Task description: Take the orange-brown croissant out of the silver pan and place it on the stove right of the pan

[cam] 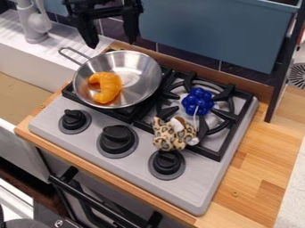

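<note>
We are viewing the black two-finger tool (111,42) at the top of the view, its fingers standing apart and holding nothing. Nearest to it, we are finding a round, shiny metal pan (137,71), its looped handle (74,56) pointing to the upper left. The curved orange croissant-shaped toy (108,88) is lying inside the pan, almost straight below the tool in view, its long axis running roughly up and down. From this slant, we are perhaps misjudging the tool's height. To the right, we are noting a shiny blue lobed object (198,101) over a burner and a leopard-spotted plush toy (173,135) beside a black knob (166,163).
</note>
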Available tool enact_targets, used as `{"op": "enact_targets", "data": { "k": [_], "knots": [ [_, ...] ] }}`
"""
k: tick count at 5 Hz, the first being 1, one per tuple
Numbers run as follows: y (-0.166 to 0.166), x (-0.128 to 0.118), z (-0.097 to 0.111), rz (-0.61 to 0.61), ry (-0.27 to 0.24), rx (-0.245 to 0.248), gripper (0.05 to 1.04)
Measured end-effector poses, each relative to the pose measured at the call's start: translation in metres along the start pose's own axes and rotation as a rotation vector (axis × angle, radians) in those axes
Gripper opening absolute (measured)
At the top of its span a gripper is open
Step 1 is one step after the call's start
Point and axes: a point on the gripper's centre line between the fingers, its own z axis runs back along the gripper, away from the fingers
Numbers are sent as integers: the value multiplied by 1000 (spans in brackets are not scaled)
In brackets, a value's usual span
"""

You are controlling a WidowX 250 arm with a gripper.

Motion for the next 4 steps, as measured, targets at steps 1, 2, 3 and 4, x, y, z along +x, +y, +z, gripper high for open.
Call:
{"op": "enact_targets", "data": {
  "k": [1, 2, 3, 4],
  "knots": [
    [2, -3, -12, 6, 36, 3, 993],
    [2, 1, -18, 6, 13, -6, 993],
    [10, 2, -27, 15, -23, -21, 993],
    [14, 5, -30, 29, -51, -6, 993]
  ]
}}
